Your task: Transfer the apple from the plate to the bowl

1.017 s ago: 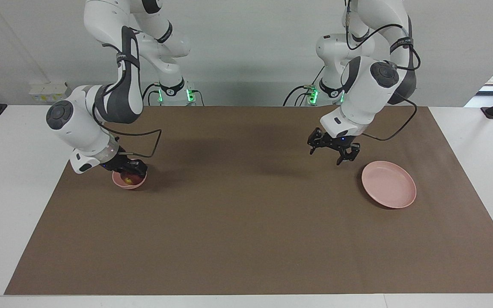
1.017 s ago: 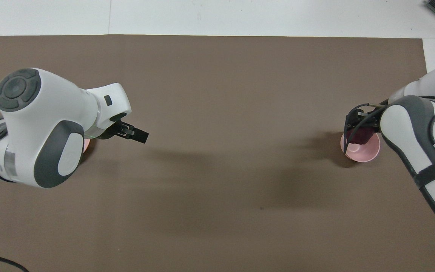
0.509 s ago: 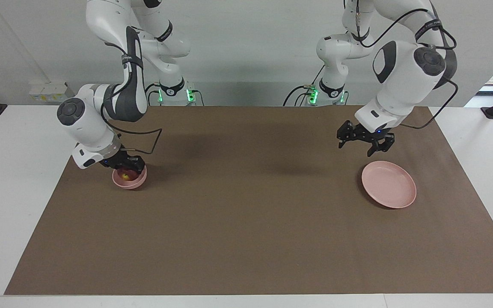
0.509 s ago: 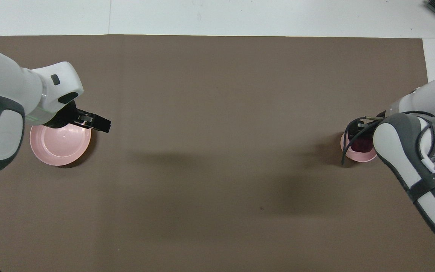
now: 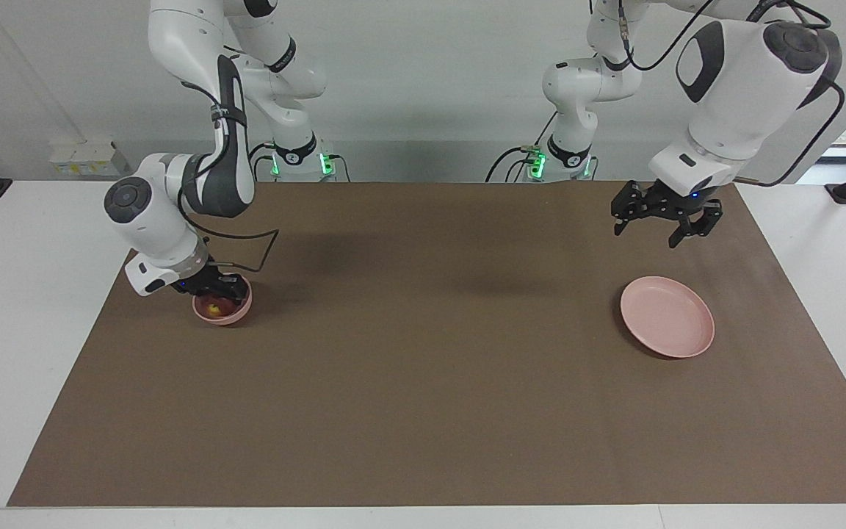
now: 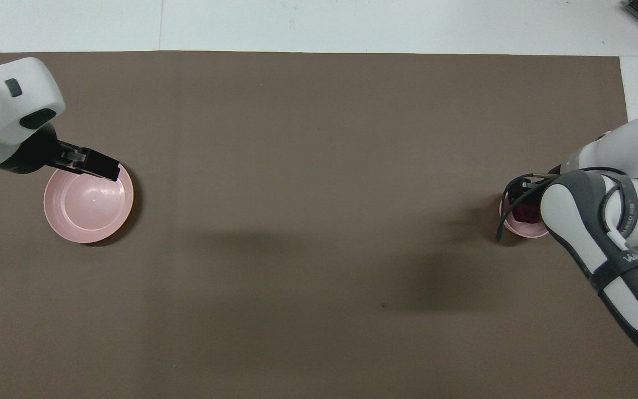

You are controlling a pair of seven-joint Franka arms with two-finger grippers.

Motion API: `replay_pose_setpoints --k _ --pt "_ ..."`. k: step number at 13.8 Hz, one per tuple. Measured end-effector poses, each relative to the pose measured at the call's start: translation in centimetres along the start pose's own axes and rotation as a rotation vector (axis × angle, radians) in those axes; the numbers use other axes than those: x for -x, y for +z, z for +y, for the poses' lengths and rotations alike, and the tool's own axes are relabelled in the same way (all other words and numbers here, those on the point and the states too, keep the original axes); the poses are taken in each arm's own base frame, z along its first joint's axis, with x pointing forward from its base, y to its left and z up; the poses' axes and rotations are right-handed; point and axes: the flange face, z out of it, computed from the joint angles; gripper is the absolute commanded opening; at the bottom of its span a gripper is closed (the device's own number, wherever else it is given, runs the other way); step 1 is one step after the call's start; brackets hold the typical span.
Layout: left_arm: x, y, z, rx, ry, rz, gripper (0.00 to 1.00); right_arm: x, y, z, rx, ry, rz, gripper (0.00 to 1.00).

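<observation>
Apple (image 5: 213, 306) sits inside the small pink bowl (image 5: 226, 314), toward my right arm's end of the brown mat (image 5: 423, 411); yellowish patch faces the facing camera. My right gripper (image 5: 219, 288) is low at the bowl's rim, at about 12 o'clock of the apple in the facing view. Its fingers reach over the rim by the fruit; whether they are spread or pressed together, or touching the apple, I cannot tell. From overhead, only a dark red sliver of the apple (image 6: 525, 210) shows past my forearm. My left gripper (image 5: 664, 219) hangs in the air over the mat, at about 12 o'clock of the pink plate (image 5: 667, 317), fingers spread, nothing between them.
</observation>
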Motion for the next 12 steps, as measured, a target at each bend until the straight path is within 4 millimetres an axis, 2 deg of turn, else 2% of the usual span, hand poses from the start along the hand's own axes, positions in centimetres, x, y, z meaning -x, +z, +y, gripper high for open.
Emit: replay_pose_setpoints --k 1,2,4,6,7,9,12 --pt "0.4 -1.2 -0.6 -0.004 -0.012 -0.006 1.0 0.0 0.2 0.1 0.0 0.001 -0.002 0.91" --pt "0.8 -2.5 -0.7 -0.006 -0.017 -0.01 1.0 -0.1 0.2 0.1 0.0 0.002 -0.001 1.0" --pt "1.9 -5.0 -0.8 -0.009 -0.023 -0.025 1.0 -0.2 0.0 0.0 0.0 0.0 0.005 1.0" --pt "3.8 -8.2 -0.6 -0.02 -0.028 -0.004 1.0 -0.7 -1.2 -0.3 -0.001 -0.004 0.033 1.0" --pt "4.9 -9.7 -0.4 -0.031 -0.029 0.01 1.0 -1.1 -2.5 -0.6 -0.001 -0.008 0.059 1.0" --pt "6.1 -11.0 -0.6 -0.043 -0.04 0.025 1.0 -1.4 -5.6 -1.7 -0.003 -0.012 0.105 1.0" --pt "6.0 -10.6 -1.1 -0.042 -0.052 0.015 1.0 -0.5 -11.9 -2.6 -0.008 0.03 0.149 1.0"
